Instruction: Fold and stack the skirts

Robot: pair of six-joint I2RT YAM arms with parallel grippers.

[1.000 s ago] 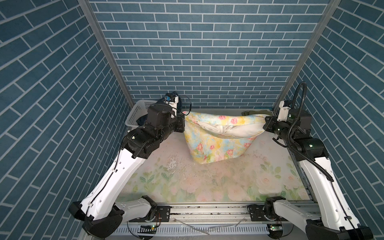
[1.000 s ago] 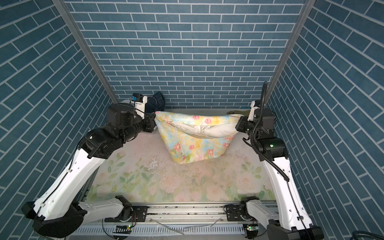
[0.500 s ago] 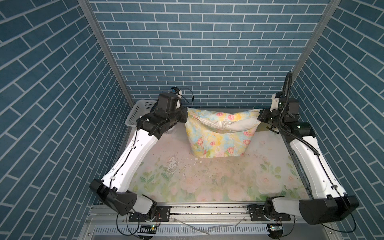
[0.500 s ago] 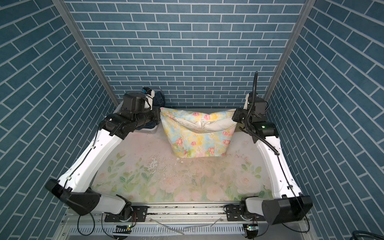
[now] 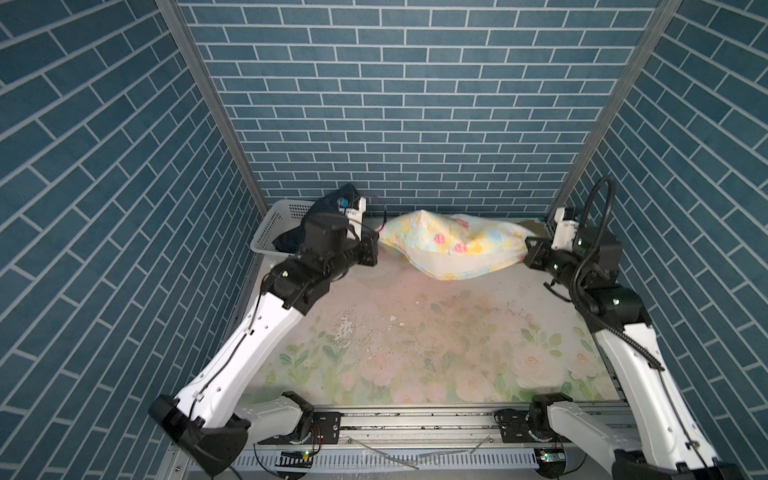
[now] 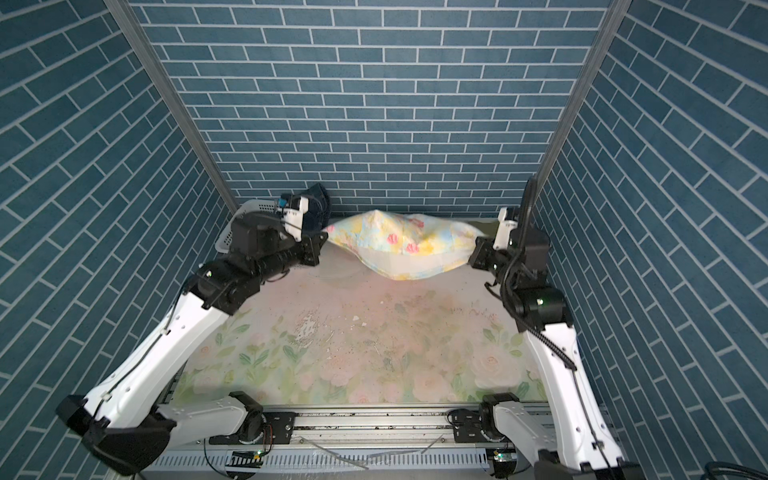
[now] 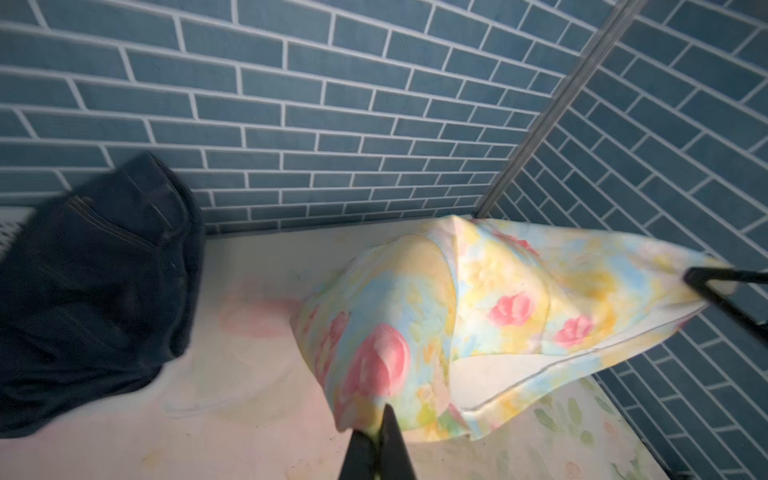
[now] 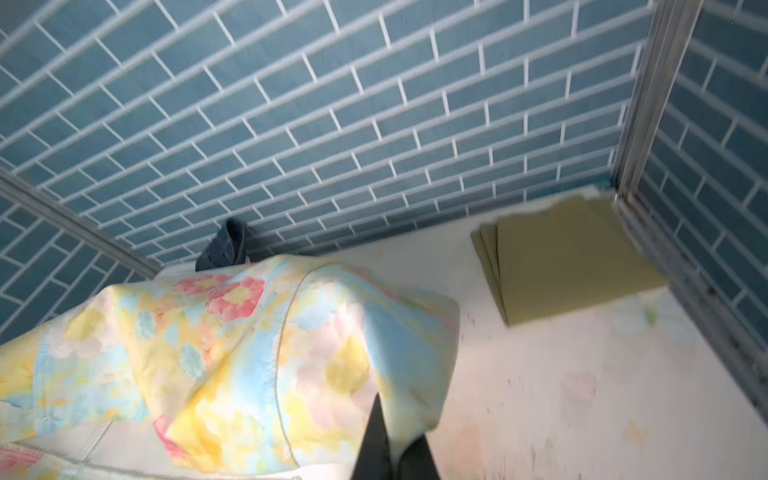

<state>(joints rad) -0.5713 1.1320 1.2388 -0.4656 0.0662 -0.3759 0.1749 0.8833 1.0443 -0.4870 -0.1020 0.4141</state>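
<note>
The pastel floral skirt is stretched between my two grippers at the back of the table, and its middle billows in the air above the table. My left gripper is shut on the skirt's left corner. My right gripper pinches the right corner, with cloth between its fingers. The dark denim skirt lies bunched over the white basket at the back left. The olive-green skirt lies folded flat in the back right corner.
The table top has a faded flower print and fills the middle and front. Blue brick walls close in the back and both sides. A metal rail with cables runs along the front edge between the arm bases.
Both grippers kept hold of the floral skirt at the back of the table, and the left one came down a little. The skirt no longer hangs tall; it billows up in the air between the grippers.
</note>
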